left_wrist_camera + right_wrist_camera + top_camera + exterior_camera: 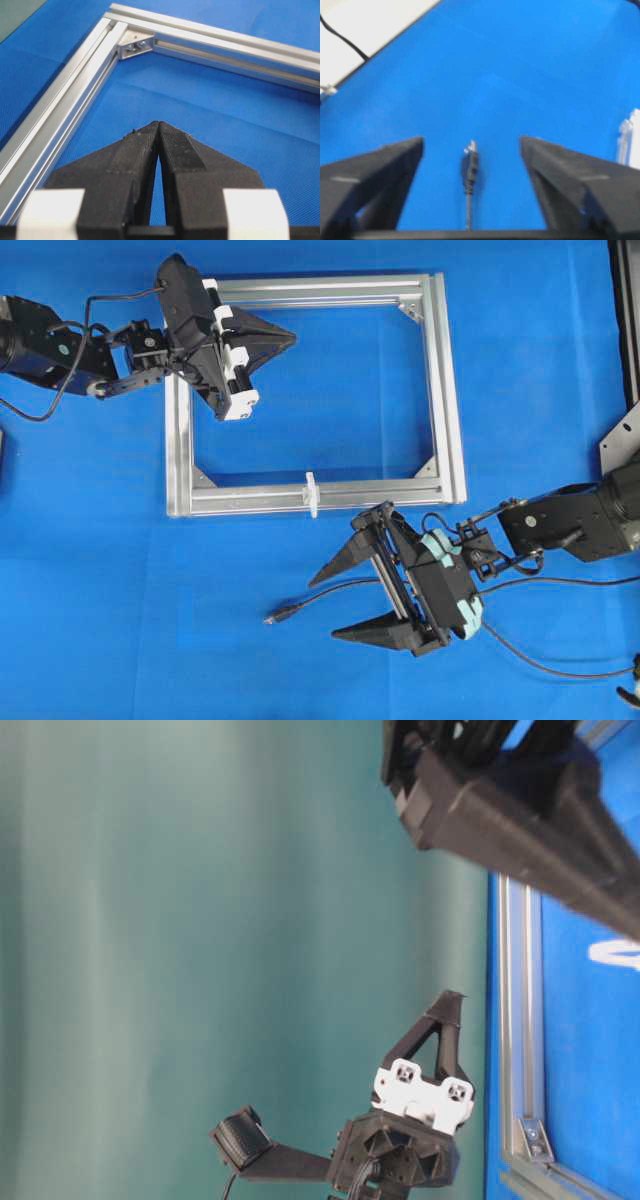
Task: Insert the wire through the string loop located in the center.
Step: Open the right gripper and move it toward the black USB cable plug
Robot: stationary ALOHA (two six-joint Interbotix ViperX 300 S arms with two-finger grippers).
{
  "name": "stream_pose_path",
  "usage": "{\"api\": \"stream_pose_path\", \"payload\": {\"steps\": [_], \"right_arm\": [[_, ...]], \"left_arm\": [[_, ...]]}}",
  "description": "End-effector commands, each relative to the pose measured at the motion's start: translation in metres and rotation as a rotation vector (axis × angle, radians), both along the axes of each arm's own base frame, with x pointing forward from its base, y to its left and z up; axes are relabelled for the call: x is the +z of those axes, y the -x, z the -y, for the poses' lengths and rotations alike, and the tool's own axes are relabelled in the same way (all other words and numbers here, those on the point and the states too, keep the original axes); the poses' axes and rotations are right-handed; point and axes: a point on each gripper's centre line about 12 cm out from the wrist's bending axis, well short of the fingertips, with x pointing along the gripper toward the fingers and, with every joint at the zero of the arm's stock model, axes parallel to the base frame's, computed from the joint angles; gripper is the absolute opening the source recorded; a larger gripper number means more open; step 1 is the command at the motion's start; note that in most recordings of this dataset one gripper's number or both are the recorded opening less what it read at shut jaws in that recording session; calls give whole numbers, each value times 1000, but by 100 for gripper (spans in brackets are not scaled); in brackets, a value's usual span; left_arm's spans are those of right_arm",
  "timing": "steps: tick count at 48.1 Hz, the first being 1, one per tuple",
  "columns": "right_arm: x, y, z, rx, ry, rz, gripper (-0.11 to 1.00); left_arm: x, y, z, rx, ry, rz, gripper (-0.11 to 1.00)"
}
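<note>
- Overhead: the wire (pixel 330 592) lies on the blue mat at lower centre, its plug (pixel 280 616) pointing left. The right gripper (pixel 342 602) is spread wide around it, touching nothing. The loop (pixel 312 493) stands on the frame's (pixel 445 390) lower bar, just above that gripper. Risk: a grasp far behind the plug would likely leave a floppy end that droops past the narrow loop. There is open mat to the left and below; the bar hems in the upper side.
- Overhead, upper left: the left gripper (pixel 290 338) is pressed together, empty, over the frame's inside, well apart from the loop.
- Table-level: only arm parts and a frame corner show; wire not visible.
- Left wrist: fingers (pixel 175 145) meet at the tips, with bare mat ahead and bars left and top.
- Right wrist: the plug (pixel 470 162) lies centred between the open fingers (pixel 385 170). The view is blurred. The white loop mount (pixel 627 137) sits at the right edge, so a sideways swing could knock it.
</note>
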Motion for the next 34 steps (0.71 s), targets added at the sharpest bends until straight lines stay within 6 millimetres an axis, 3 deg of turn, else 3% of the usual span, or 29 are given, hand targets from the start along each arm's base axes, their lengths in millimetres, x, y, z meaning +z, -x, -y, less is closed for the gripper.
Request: {"api": "stream_pose_path", "payload": {"steps": [1, 16, 34], "right_arm": [[13, -4, -1, -5, -17, 36, 88], [3, -11, 0, -32, -6, -29, 91], [-39, -29, 4, -74, 9, -130, 91]], "left_arm": [[17, -4, 0, -4, -16, 50, 0], [16, -4, 0, -4, -15, 47, 0], [16, -3, 0, -4, -14, 44, 0]]}}
